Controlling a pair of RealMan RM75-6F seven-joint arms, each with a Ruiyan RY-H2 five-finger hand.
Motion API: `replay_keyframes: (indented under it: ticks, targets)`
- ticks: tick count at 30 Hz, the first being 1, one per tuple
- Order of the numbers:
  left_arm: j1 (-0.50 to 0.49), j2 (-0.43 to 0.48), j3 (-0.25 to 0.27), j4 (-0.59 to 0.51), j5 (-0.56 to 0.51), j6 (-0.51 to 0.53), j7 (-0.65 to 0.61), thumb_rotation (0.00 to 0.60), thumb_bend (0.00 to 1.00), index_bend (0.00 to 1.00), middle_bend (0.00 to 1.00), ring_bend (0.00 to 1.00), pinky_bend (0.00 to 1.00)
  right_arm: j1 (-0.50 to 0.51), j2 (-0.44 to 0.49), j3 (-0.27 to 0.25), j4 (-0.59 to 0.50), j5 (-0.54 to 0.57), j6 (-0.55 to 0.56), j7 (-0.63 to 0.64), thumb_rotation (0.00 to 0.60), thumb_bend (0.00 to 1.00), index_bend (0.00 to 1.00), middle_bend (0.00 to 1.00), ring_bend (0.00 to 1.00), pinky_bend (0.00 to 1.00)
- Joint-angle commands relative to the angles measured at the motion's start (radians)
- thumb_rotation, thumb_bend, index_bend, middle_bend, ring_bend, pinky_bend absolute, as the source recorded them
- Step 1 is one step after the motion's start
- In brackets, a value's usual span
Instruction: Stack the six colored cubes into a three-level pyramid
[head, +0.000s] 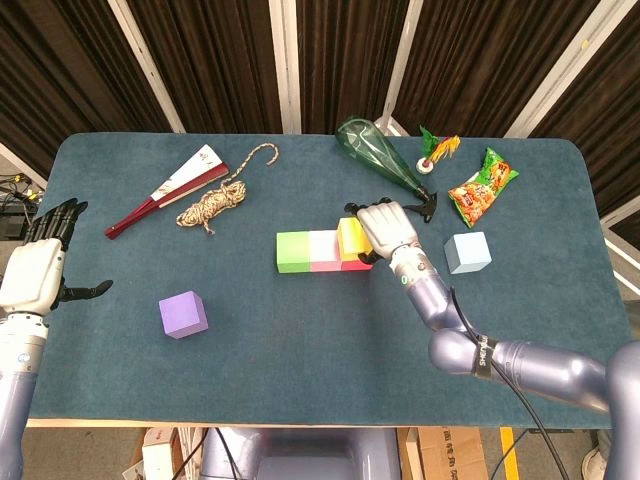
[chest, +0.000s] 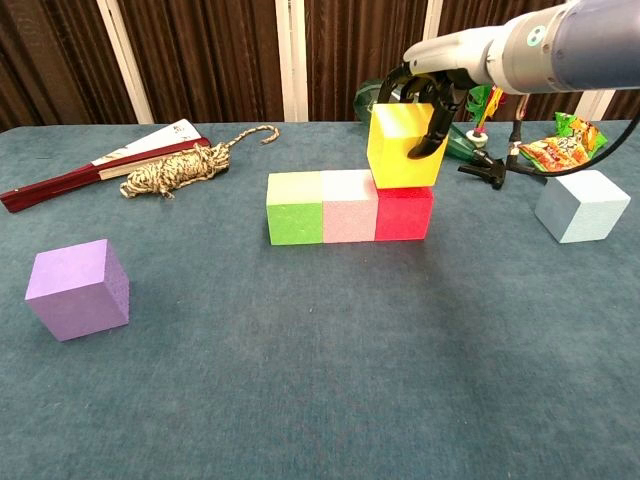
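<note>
right hand (chest: 418, 112) clamps yellow cube (chest: 403, 146) from the right side, over the red cube (chest: 403, 213) end of the row | cube looks light, stiff, matte, not slippery; hold two opposite flat faces | left hand (head: 38, 270) apart, empty

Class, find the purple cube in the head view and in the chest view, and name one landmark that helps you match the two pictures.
Head view: the purple cube lies lower left of centre, alone on the table, nearer the robot than the row of cubes.
Chest view: the purple cube sits at the far left, in front of the row.
Shared landmark: the green cube, the row's left end.
</note>
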Motion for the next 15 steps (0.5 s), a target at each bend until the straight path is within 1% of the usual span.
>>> replay_keyframes:
  ticks: [1, 10, 15]
  targets:
    - [-0.001, 0.000, -0.001, 0.003, -0.005, -0.002, -0.001, 0.600, 0.13, 0.00, 0.00, 0.00, 0.03, 0.027, -0.016, -0.007, 0.014, 0.054, -0.010, -0.005, 0.600, 0.29, 0.21, 0.47, 0.47, 0.21]
    - [-0.001, 0.008, -0.006, 0.010, -0.014, -0.009, -0.015, 0.600, 0.13, 0.00, 0.00, 0.00, 0.03, 0.092, -0.044, -0.013, 0.034, 0.187, 0.022, -0.026, 0.600, 0.29, 0.21, 0.47, 0.47, 0.21]
    - [0.000, 0.013, -0.005, 0.011, -0.013, -0.013, -0.024, 0.600, 0.13, 0.00, 0.00, 0.00, 0.03, 0.112, -0.047, -0.018, 0.036, 0.211, 0.033, -0.035, 0.600, 0.29, 0.21, 0.47, 0.47, 0.21]
